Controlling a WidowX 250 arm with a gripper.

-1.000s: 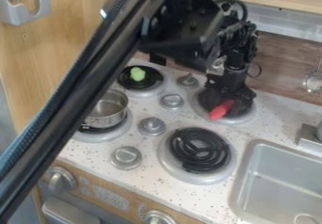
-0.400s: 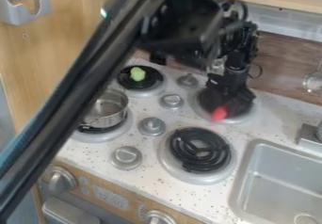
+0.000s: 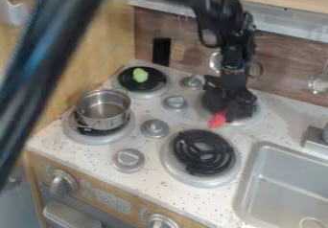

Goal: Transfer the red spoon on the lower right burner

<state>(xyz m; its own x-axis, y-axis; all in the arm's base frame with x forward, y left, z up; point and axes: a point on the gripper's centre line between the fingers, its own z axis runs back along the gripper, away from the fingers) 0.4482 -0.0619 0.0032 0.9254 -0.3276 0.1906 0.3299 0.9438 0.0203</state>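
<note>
Red spoon [image 3: 217, 121] at upper right burner [image 3: 242, 122], beside the gripper [image 3: 232, 114]

At far left, the dark robot arm [image 3: 46, 62] slants down past the wooden side panel [image 3: 112, 45], its upper part crossing the top. Below, a round knob [image 3: 62, 184] sits on the wooden front panel [image 3: 128, 205]. A metal pot [image 3: 102, 109] stands upright on the lower left burner [image 3: 80, 135]. Behind it, a light green object [image 3: 139, 75] lies on the upper left burner [image 3: 152, 94]. Gray knobs [image 3: 154, 128] run between the left and right burners. The lower right burner [image 3: 204, 151], with its black coil, comes next, nearer the front than the spoon. The spoon's red part shows at the near left edge of the upper right burner, just beside the gripper's lower end; the rest is hidden. The gripper hangs over that burner, and whether it is open, closed or gripping the spoon cannot be told. Farther right are the gray sink [image 3: 255, 150], the metal fixture [image 3: 315, 139] on its far side and, against the backsplash [image 3: 282, 62], a round metal utensil [image 3: 318, 83].
</note>
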